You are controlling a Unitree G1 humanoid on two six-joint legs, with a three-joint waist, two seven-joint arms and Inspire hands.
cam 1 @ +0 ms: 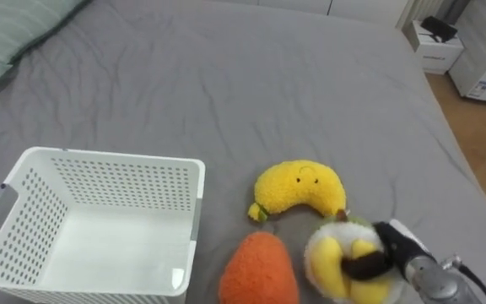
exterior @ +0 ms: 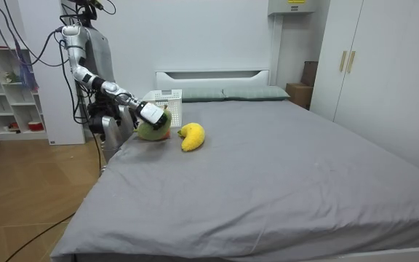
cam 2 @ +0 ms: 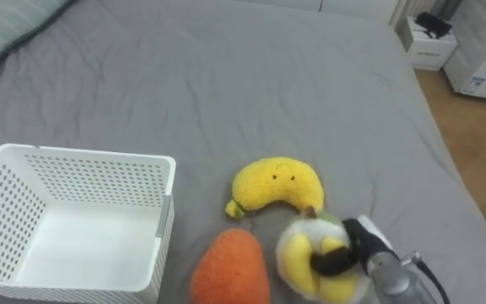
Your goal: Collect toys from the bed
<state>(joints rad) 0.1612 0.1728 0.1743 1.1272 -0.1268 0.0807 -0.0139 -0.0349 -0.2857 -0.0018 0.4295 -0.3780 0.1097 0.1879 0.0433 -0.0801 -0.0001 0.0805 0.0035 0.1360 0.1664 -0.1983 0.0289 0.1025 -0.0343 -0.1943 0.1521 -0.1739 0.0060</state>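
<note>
The right hand (cam 1: 402, 247) grips a round yellow plush (cam 1: 334, 263), right of the basket (cam 1: 112, 157). A banana plush (cam 1: 300, 190) and an orange plush (cam 1: 258, 270) lie between them.

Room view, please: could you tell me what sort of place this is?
Most likely a bedroom: a wide bed under a grey sheet, pillows by its white headboard, and tall white wardrobe doors along the wall.

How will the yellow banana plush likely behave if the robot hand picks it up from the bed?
The banana plush looks fuzzy and stuffed, so it is probably light and squashes under a grip, not slippery. Its curved shape lies flat on the bed, so it is unlikely to roll.
</note>
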